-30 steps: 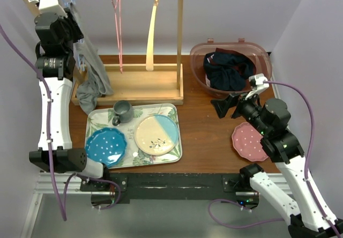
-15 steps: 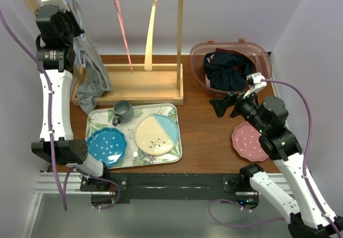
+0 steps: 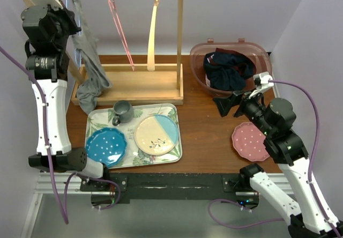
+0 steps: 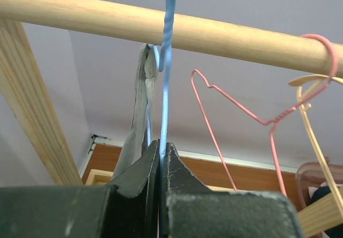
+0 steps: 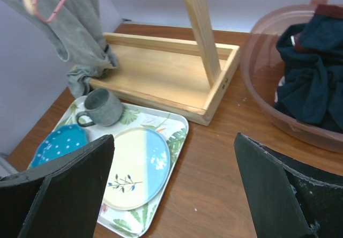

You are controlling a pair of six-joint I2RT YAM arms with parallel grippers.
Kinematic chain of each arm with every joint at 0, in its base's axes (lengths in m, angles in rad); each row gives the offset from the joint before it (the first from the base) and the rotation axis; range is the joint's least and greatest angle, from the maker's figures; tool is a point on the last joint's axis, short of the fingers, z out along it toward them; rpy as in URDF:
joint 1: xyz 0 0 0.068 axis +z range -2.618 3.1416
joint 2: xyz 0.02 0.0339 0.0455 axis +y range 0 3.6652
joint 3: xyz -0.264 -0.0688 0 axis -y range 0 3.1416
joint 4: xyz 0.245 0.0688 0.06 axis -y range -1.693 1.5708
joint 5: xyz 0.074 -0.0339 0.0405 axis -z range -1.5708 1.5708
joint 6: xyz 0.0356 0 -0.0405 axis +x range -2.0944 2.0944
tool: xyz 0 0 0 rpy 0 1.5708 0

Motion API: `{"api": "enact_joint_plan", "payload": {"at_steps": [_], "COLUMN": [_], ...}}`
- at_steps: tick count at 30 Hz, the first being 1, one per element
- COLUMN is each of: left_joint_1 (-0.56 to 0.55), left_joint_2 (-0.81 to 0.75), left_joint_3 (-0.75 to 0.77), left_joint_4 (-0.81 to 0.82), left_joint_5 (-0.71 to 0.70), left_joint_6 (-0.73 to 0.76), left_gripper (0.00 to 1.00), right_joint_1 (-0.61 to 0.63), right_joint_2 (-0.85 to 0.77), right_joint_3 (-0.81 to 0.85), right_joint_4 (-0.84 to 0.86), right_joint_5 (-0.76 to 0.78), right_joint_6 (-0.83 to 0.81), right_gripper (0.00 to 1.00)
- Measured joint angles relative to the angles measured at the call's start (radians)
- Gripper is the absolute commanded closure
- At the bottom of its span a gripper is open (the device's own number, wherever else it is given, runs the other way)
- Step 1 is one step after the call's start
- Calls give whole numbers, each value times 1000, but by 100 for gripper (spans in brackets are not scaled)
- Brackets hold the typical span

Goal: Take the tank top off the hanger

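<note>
1. Far L, up high: left gripper (image 4: 161,155) now pinched tight on side wire of blue hanger (image 4: 165,61), just under wooden rail (image 4: 225,37). Half apart a sec ago; arm also raised since then.
2. Just beside: grey tank top (image 3: 90,61) draped off that same hanger, one shoulder looped over the wire next to the stem, hem bunched on rack base (image 3: 144,82). Still on hanger, so task not done.
3. Meaning: hanger now under control. Prob. next: lift it off rail, or hold steady while fabric gets stripped. Can't tell whether hook still sits over rail; top of wire out of frame in wrist view.
4. Mid rack: pink hanger (image 3: 120,29) tilted differently vs. a sec ago, likely swinging from the jostle. Pale wooden hanger (image 3: 152,34) bare beside it.
5. Below: tray (image 3: 178,136) w/ mug (image 3: 122,112), blue dotted plate (image 3: 105,146), cream-and-blue plate (image 3: 156,134). Not involved.
6. R side: tub (image 3: 197,56) w/ dark clothes (image 3: 228,69). Poss. drop spot, only a guess.
7. Far R: right gripper (image 5: 172,157) spread wide, holding nothing, hovering above table between tub and pink plate (image 3: 250,141). Shifted only slightly. Prob. needed to pull top off.
</note>
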Motion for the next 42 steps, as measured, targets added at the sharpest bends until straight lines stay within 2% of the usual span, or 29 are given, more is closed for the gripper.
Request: {"api": "enact_joint_plan", "payload": {"at_steps": [13,15,22,27,32,37,39,42], "left_joint_1": [0,0,1,1,2,4,4,4], "left_joint_2": [-208,-222,-280,-344,-414,-483,-504,-526], "left_joint_3": [-134,-148,-235,-290,-345,-426,-458,-488], "left_joint_4": [-29,-44,-112,-153,-172,-172,-166,-167], "left_joint_5": [64,72,123,149,174,231,260,299], "left_joint_6": [-59,-60,-78,-80,-80,-88,-104,-124], "left_gripper": [100,100,100,100,100,100,100,100], "right_joint_1": [0,0,22,199,441,687,753,789], "right_joint_2": [42,56,103,199,344,506,588,706], "right_joint_3": [70,76,77,128,245,346,407,481], "right_joint_4": [77,109,328,451,457,458,460,480], "right_joint_5": [-224,-274,-408,-397,-296,-169,-142,-132], "right_joint_6": [-11,-8,41,37,-34,-172,-241,-336], "right_gripper": [7,11,12,13,14,14,14,16]}}
